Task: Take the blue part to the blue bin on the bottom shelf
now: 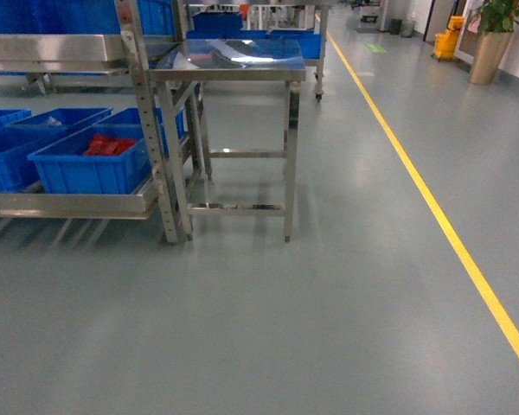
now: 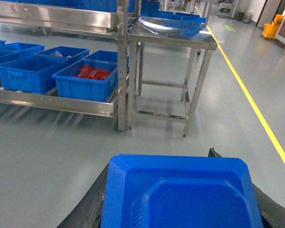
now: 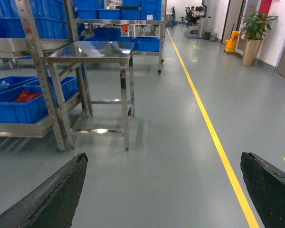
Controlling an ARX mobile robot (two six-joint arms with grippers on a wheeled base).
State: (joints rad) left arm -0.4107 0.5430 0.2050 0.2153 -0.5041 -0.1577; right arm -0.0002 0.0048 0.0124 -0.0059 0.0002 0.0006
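Grey floor (image 1: 329,303) running beside bottom shelf (image 2: 52,100); left gripper (image 2: 180,199) clamping blue part (image 2: 180,190), right gripper (image 3: 166,190) gaping empty

No legible txt, labels or nos. in any view.

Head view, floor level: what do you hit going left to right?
Blue bins on the bottom shelf, one holding red parts → rack upright → steel table → bare grey floor → yellow floor line → potted plant.
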